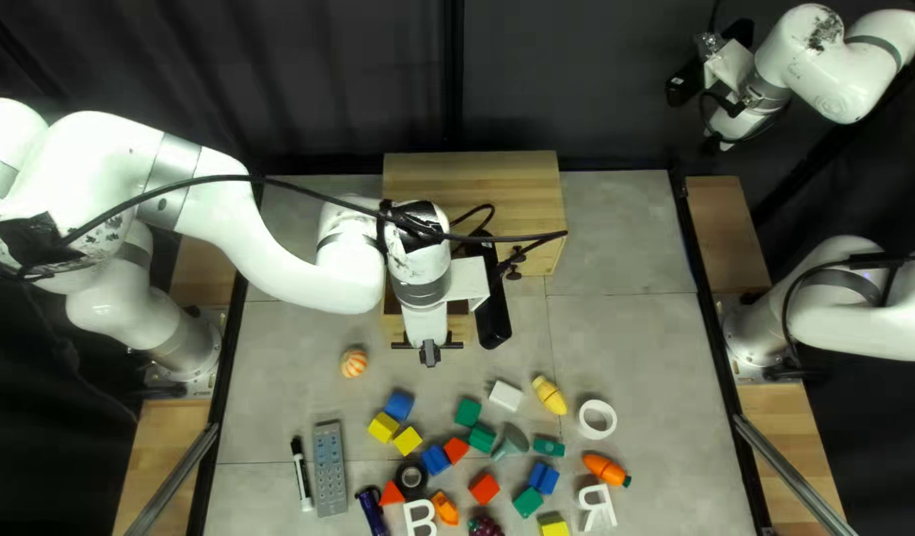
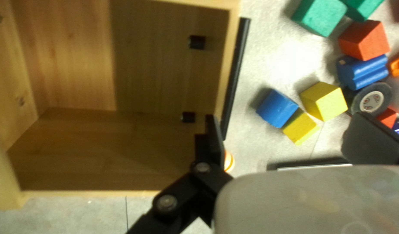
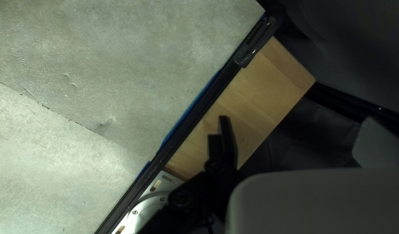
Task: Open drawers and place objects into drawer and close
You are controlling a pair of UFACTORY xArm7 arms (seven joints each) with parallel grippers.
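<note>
Left claw (image 2: 284,116) open by handle (image 2: 237,78) of open drawer (image 2: 226,56); right claw (image 3: 295,119) open. Best lift clear before going left for ball (image 1: 353,362).

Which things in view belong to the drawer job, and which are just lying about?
Job:
- cabinet
- open drawer with its black handle
- left gripper, jaws open

Lying about, though any may be meant as load (task names none):
- striped ball
- grey remote
- marker
- toy carrot
- white ring
</note>
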